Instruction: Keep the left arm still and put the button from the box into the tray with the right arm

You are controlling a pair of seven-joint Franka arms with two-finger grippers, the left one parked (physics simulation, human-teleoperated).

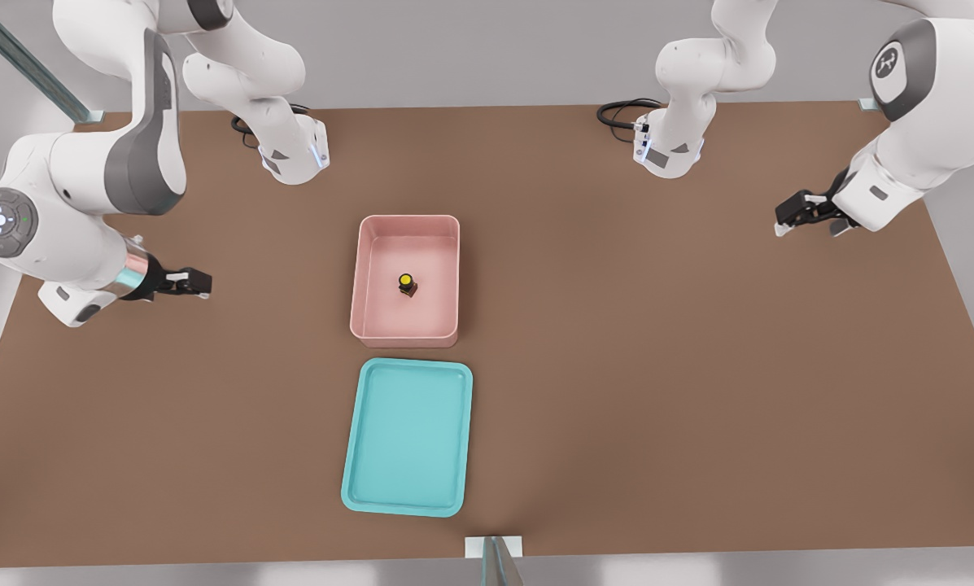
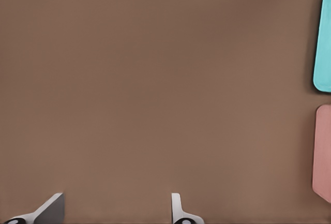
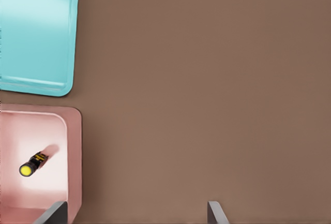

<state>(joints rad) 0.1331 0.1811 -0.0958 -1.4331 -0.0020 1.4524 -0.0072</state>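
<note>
pincer location: the right arm point(image 1: 72, 203) carries the pincer point(image 1: 187, 282) at the front view's left, hanging over bare table point(image 1: 657, 366), well apart from the box point(image 1: 406, 281).
pincer state: fingers apart with a wide gap; in the right wrist view the two fingertips point(image 3: 51, 213) frame only bare table, nothing between them.
button location: the button point(image 1: 406, 283) stands inside the box, near the middle of its floor, clear of all four walls.
key relation: the button lies to the side of the pincer, toward the front view's right, past the near wall of the box; judged, the coming move calls for a sideways travel over that wall, then a descent.
button axis: upright, yellow cap on top, dark body below; the wrist view shows it slanted, which reads as a viewing-angle effect.
tray location: the tray point(image 1: 408, 436) lies just beside the box, not touching, on the side nearer the front camera; farther from the pincer than the box is.
nearer arm: the right arm, by a clear margin.
view difference: the front view shows both containers whole; the right wrist view shows only a box corner, a tray corner point(image 3: 36, 32) and the button point(image 3: 31, 164) off to one side of the fingers.
task status: judged not begun; button not yet grasped.
</note>
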